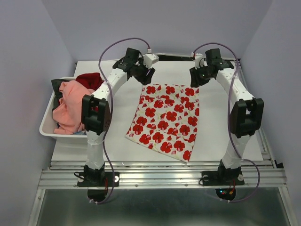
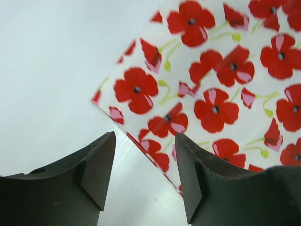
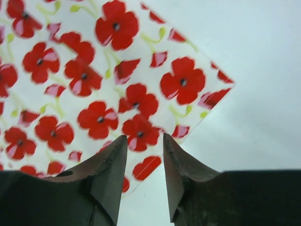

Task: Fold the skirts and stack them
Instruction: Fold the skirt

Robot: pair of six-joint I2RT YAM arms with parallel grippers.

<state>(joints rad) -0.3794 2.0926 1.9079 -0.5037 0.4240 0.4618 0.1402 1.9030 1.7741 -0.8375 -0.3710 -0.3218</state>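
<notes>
As the left hand (image 2: 145,141) and right hand (image 3: 144,141) gape empty, the skirt (image 1: 167,117) lies beneath them.

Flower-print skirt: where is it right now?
Top view: the flower-print skirt lies flat mid-table, right of the white bin of clothes, its far corners by the left gripper and right gripper.

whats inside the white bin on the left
The bin holds a salmon-pink skirt heaped on top, a dark red cloth behind it and a black piece at its far-left corner. Anything beneath the heap is covered.
</notes>
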